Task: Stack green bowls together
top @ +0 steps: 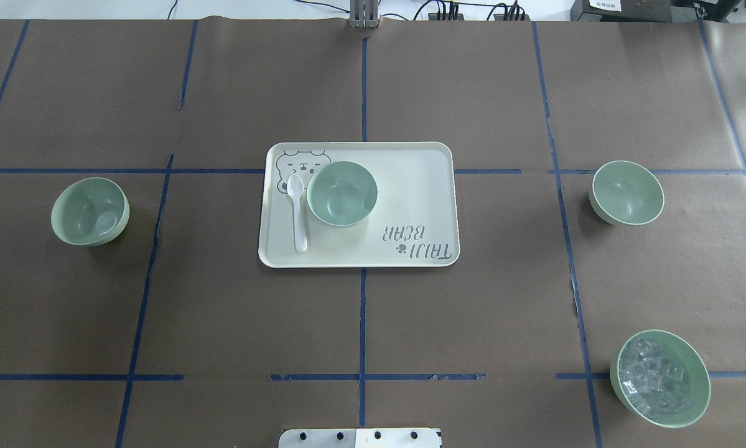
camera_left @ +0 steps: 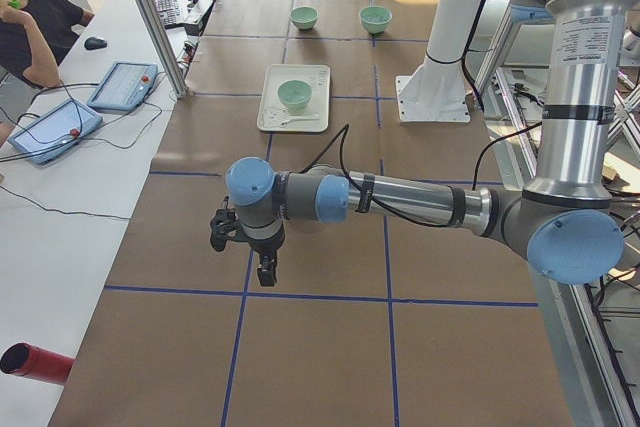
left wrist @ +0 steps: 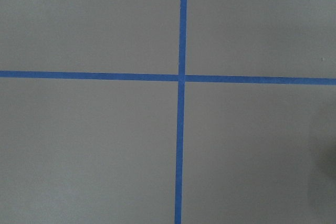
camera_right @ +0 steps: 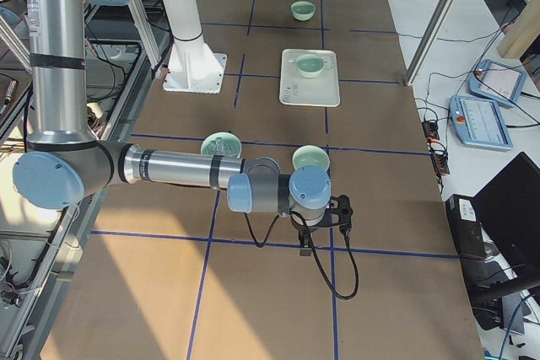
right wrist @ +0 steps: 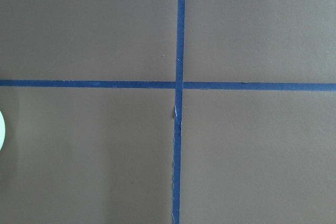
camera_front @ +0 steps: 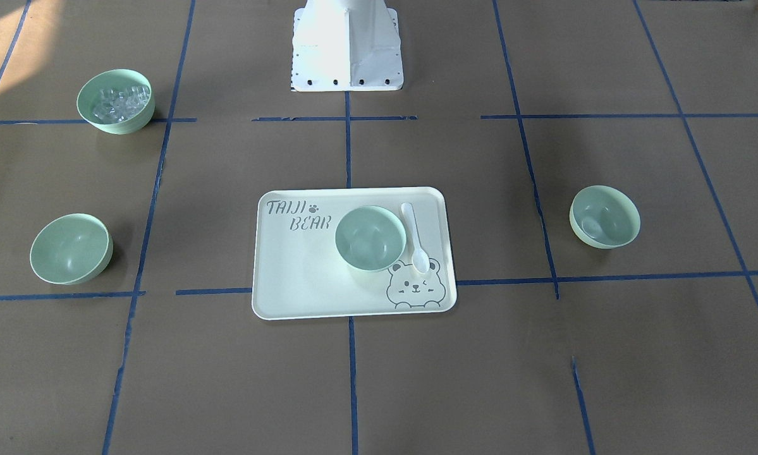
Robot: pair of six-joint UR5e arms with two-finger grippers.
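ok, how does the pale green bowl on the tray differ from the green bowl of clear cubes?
The pale green plastic bowl on the cream plastic tray is empty; the green bowl of clear cubes is filled. The first sits beside a white spoon; the second stands alone on the brown table paper. Both upright, round, green.

Right arm [camera_right: 181,168] level over surface [camera_right: 253,292] | hand [camera_right: 305,248] points down, grip unreadable | green bowls: tray bowl [camera_right: 310,64] on tray [camera_right: 291,92], far bowl [camera_right: 303,11] beyond, near bowl [camera_right: 310,158] beside wrist | cube-filled bowl [camera_right: 221,142] partly behind forearm
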